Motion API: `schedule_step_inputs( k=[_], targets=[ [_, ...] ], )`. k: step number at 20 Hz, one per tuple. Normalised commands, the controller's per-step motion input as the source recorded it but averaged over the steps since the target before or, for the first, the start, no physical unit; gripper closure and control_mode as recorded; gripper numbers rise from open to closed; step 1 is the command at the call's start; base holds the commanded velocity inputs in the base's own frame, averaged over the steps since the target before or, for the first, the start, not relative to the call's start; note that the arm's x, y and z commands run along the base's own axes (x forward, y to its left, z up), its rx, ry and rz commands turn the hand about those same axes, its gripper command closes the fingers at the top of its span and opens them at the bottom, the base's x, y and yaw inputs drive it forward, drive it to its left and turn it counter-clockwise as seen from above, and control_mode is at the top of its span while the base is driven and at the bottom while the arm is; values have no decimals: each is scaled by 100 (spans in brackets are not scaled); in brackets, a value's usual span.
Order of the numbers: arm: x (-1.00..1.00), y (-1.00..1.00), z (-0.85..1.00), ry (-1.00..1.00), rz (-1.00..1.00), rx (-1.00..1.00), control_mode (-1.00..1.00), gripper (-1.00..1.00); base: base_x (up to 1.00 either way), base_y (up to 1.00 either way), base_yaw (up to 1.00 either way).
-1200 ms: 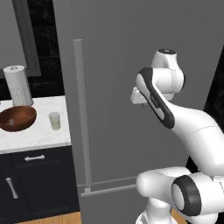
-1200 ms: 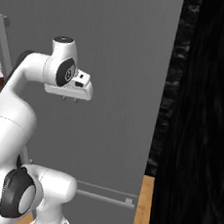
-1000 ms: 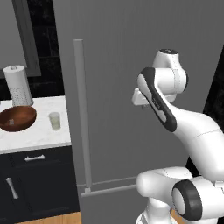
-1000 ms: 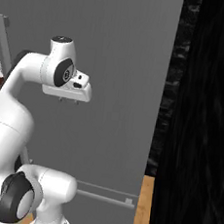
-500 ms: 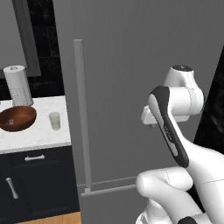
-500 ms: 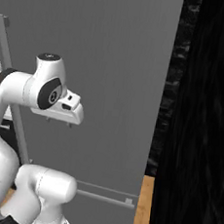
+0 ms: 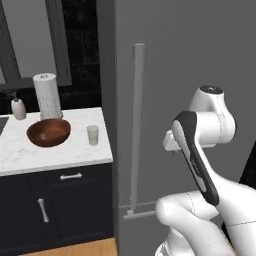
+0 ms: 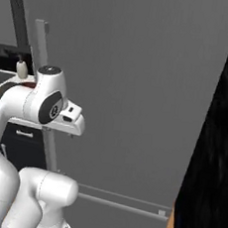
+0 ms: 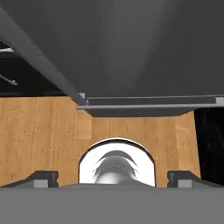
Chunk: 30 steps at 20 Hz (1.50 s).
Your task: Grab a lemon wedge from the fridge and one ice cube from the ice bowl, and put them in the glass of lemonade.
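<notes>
The fridge is seen shut, its vertical bar handle near the door's left edge; the gripper is held in front of the door, to the right of the handle and apart from it, with the two finger tips spread wide apart and nothing between them. On the white counter left of the fridge, the glass of lemonade is noted just beside the ice bowl, with a paper towel roll and a soap bottle behind the bowl. The lemon wedge and the ice cube cannot be made out.

White marble counter over dark cabinets, black tiled wall, wooden floor
</notes>
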Motion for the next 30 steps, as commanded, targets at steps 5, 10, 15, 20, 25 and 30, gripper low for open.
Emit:
schedule_step_inputs(
  k=[5, 10, 15, 20, 25, 30],
  targets=[
    [0, 0, 0, 0, 0, 0, 100, -100, 13, 100, -6],
    [0, 0, 0, 0, 0, 0, 100, -100, 34, 100, -19],
    [0, 0, 0, 0, 0, 0, 100, -100, 62, 94, -30],
    [0, 0, 0, 0, 0, 0, 100, -100, 74, 62, -28],
    [0, 0, 0, 0, 0, 0, 100, -100, 70, 48, -27],
    [44, 24, -15, -2, -13, 0, -100, -100, 14, 8, -5]
  ],
)
